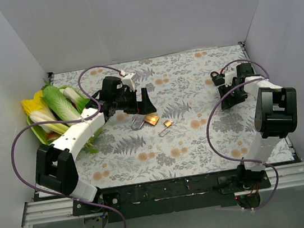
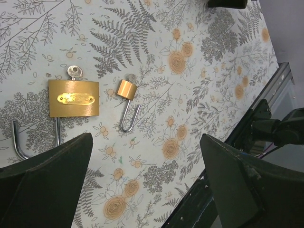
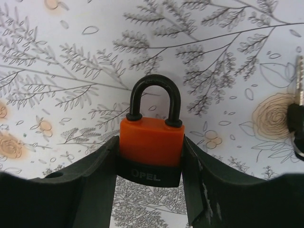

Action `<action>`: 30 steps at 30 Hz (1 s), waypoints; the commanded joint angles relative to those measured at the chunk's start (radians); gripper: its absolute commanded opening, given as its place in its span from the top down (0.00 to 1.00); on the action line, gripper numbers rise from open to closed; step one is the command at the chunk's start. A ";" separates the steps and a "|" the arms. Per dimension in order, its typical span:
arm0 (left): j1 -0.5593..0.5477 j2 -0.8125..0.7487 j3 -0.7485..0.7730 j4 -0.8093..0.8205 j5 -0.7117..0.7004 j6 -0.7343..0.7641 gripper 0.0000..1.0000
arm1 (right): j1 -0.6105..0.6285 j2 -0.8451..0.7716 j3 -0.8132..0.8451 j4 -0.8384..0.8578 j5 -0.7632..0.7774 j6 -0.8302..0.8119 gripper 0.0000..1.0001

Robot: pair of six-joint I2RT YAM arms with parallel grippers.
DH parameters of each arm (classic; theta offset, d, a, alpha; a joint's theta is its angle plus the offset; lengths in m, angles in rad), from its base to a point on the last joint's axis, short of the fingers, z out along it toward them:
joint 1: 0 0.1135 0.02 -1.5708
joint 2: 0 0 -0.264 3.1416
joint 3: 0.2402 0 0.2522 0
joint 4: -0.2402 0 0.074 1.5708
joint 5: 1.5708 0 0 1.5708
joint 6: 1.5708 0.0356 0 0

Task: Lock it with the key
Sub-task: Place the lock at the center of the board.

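Note:
My right gripper [image 3: 150, 145] is shut on the body of an orange and black padlock [image 3: 151, 142], whose black shackle is closed and which stands just over the floral cloth. A key with a black head [image 3: 296, 121] lies at the right edge of that view. In the top view the right gripper [image 1: 231, 89] is at the far right. My left gripper [image 1: 139, 104] is open and empty above a large brass padlock [image 2: 73, 98] with a key [image 2: 74, 71] in it and its shackle open. A small brass padlock [image 2: 126, 89], also open, lies beside it.
A green tray of leafy vegetables [image 1: 55, 108] sits at the far left by the left arm. White walls close in the floral cloth [image 1: 200, 135] on three sides. The black front rail [image 1: 174, 190] runs along the near edge.

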 commanded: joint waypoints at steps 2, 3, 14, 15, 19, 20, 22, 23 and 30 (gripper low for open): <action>-0.001 -0.019 0.027 -0.047 -0.062 0.048 0.02 | -0.034 0.050 0.121 0.054 0.003 0.030 0.93; 0.001 -0.017 0.023 -0.054 -0.062 0.051 0.02 | -0.036 0.070 0.130 0.054 0.000 0.027 0.92; 0.010 -0.023 0.012 -0.114 -0.091 0.127 0.02 | -0.039 0.157 0.236 0.025 -0.012 0.042 0.63; 0.013 -0.023 0.012 -0.128 -0.086 0.136 0.02 | -0.039 0.156 0.236 0.022 -0.014 0.042 0.62; 0.025 -0.014 0.004 -0.156 -0.080 0.153 0.02 | -0.039 0.151 0.232 0.014 -0.006 0.044 0.44; 0.027 -0.009 0.000 -0.157 -0.080 0.157 0.02 | -0.040 0.150 0.233 0.012 -0.006 0.047 0.41; 0.028 -0.006 -0.002 -0.165 -0.088 0.159 0.02 | -0.039 0.142 0.238 0.006 -0.007 0.052 0.28; 0.030 0.001 -0.002 -0.168 -0.094 0.163 0.02 | -0.040 0.140 0.242 0.005 -0.009 0.058 0.25; 0.028 0.014 -0.017 -0.153 -0.115 0.199 0.02 | -0.039 0.105 0.291 -0.051 -0.041 0.076 0.14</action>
